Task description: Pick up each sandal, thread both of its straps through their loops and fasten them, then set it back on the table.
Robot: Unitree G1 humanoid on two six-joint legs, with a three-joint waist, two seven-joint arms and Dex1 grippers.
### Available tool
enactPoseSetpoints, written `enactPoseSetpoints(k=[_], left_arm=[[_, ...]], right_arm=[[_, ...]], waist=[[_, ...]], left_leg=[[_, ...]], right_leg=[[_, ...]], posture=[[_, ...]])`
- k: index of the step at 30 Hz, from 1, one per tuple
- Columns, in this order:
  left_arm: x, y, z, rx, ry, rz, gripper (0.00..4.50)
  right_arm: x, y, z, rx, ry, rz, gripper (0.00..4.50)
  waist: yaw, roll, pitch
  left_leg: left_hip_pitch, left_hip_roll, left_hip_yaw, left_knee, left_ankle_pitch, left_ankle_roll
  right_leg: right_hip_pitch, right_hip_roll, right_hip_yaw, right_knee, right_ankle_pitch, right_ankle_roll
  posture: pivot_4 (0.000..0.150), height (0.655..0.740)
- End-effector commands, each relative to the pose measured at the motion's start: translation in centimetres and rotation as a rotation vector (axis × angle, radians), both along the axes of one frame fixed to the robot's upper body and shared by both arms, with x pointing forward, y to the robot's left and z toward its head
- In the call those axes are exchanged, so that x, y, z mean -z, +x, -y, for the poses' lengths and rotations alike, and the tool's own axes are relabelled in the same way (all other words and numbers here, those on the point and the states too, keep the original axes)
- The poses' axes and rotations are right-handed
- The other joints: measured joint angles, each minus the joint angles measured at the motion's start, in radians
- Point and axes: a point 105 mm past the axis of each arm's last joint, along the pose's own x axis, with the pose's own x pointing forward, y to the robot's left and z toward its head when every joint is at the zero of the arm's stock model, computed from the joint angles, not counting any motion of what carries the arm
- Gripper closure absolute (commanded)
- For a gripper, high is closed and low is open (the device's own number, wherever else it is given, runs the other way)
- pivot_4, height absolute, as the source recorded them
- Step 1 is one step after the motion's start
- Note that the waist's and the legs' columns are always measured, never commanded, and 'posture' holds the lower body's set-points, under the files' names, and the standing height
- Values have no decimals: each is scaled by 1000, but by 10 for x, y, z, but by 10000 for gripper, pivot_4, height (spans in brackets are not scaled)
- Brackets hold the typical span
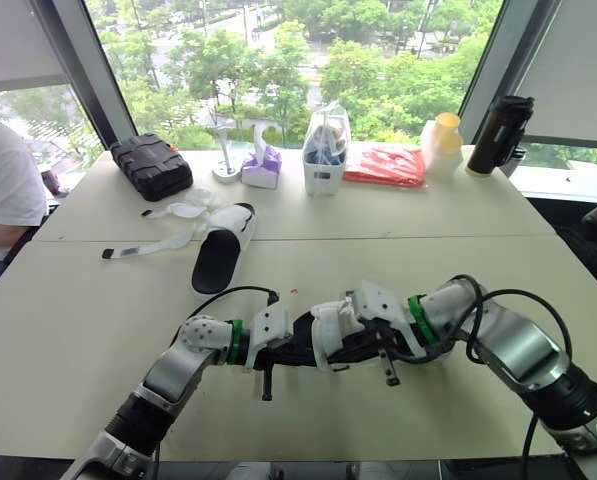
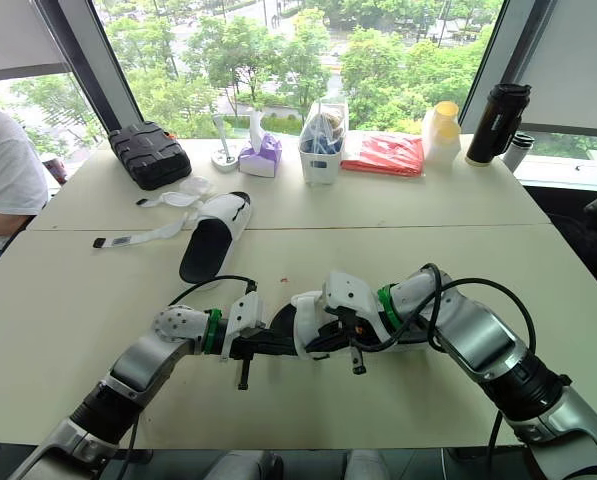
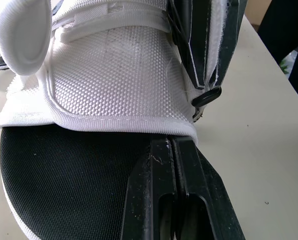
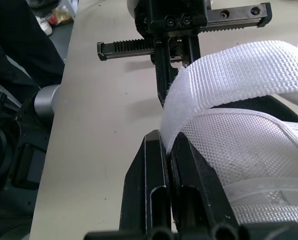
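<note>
Lower centre of the head view: left tool and right tool meet at the near sandal, low over the worktop. Contact with the surface cannot be confirmed. Left tool: fingers closed on nothing, resting against the edge of the black footbed, just beside the white upper. Right tool: fingers pinched shut on the free end of a white hook-and-loop strap, which arches over the upper.

Assessment: the step in hand is fastening this strap. Whether it has passed through its loop cannot be told. Recommended practice: the left tool should hold the sole steady as an anchor. The right tool should draw the strap flat and untwisted, lay it squarely along the upper, and press it down before release. A hard pull risks dragging the sole away from the left tool.

Further back, centre left of the frame: far sandal lies on the worktop, its loose straps trailing leftward. Judged not yet done.

Far edge, upper left: black case. Left edge of frame: seated person
</note>
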Motion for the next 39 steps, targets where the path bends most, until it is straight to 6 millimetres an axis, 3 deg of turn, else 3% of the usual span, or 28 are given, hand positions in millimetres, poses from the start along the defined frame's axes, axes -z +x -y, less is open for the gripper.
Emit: enactPoseSetpoints(k=[1,2,5,11,16,21,27,33,39], left_arm=[[46,-19,-5,15,144,-141,45000],[46,-19,-5,15,144,-141,45000],[46,-20,-4,17,142,-141,45000],[46,-20,-1,20,139,-139,45000],[47,-20,-2,17,140,-141,45000],[48,-20,-2,16,140,-144,45000],[47,-19,-2,16,137,-147,45000],[47,-17,-4,9,139,-148,45000],[48,-17,-5,8,141,-149,45000]], right_arm=[[3,0,3,-2,-26,26,44646],[2,1,3,2,-22,32,44646],[0,3,5,14,-19,38,36556],[-19,2,16,50,-2,37,6682],[-39,-8,35,98,7,10,6682],[-45,-21,45,157,41,-75,6682],[-17,-33,51,244,31,-187,6682],[3,-42,39,276,58,-235,6682],[4,-36,30,313,108,-212,6682]], waist=[[0,0,0],[0,0,0],[0,0,0],[0,0,0],[3,0,1],[4,0,1],[10,-1,1],[10,0,1],[11,0,2]], left_leg=[[0,0,0,0,0,0],[0,0,0,0,0,0],[0,0,0,0,0,0],[0,0,0,0,0,0],[0,0,0,0,0,0],[-1,0,0,0,-1,0],[-2,0,1,0,-1,0],[-2,0,1,0,-1,0],[-2,0,1,0,-1,0]], right_leg=[[0,0,0,0,0,0],[0,0,0,0,0,0],[0,0,0,0,0,0],[0,0,0,0,0,0],[1,0,0,0,0,0],[1,-1,0,0,-1,1],[1,-1,0,-1,-2,2],[0,-1,0,-1,-2,3],[0,-1,0,-1,-3,3]], posture=[[1500,7400],[1500,7400],[1500,7400],[1500,7400],[1500,7400],[1500,7400],[1500,7400],[1500,7400],[1500,7400]])
